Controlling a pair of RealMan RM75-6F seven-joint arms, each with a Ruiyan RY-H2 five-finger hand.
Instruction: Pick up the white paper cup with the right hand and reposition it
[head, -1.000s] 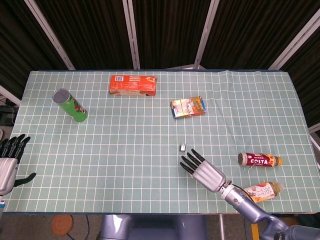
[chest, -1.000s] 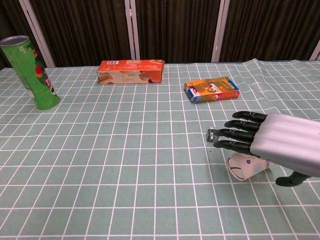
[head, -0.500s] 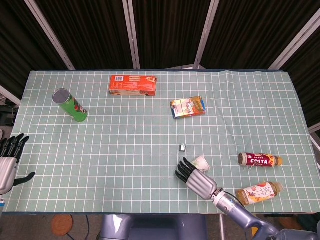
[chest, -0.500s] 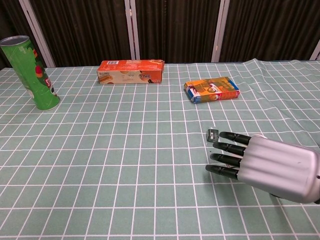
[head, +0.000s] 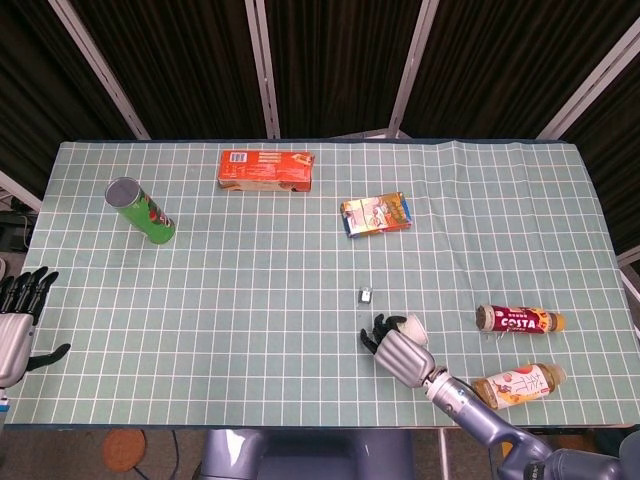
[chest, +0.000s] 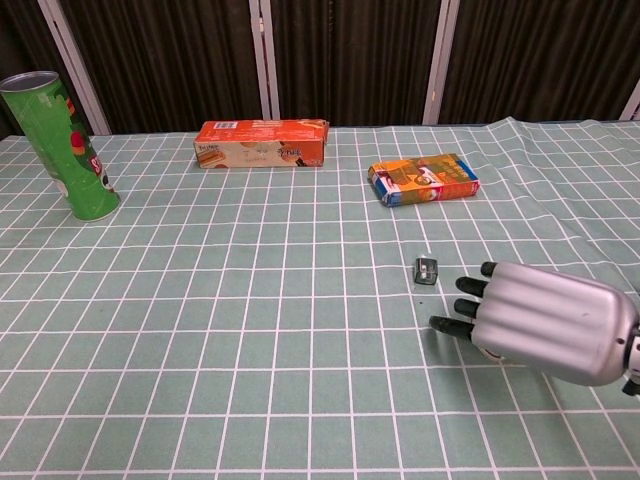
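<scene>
The white paper cup (head: 410, 325) lies on its side on the table (head: 300, 270), toward the near edge and right of the middle, with the right hand (head: 397, 350) lowered over it, fingers (chest: 462, 308) curled down around it (only a sliver of white shows past the knuckles, so whether the grip is firm I cannot tell). Just beyond the fingertips sits a small metal clip (chest: 426, 270). To the right lie a Costa bottle (head: 518, 320) and a juice bottle (head: 520, 383), both on their sides near the right near corner. Further back are a snack packet (chest: 422, 178), an orange box (chest: 261, 144) and a green chip can (chest: 60, 130), upright. The left hand (head: 17, 320) hangs off the left edge, fingers spread, holding nothing.
</scene>
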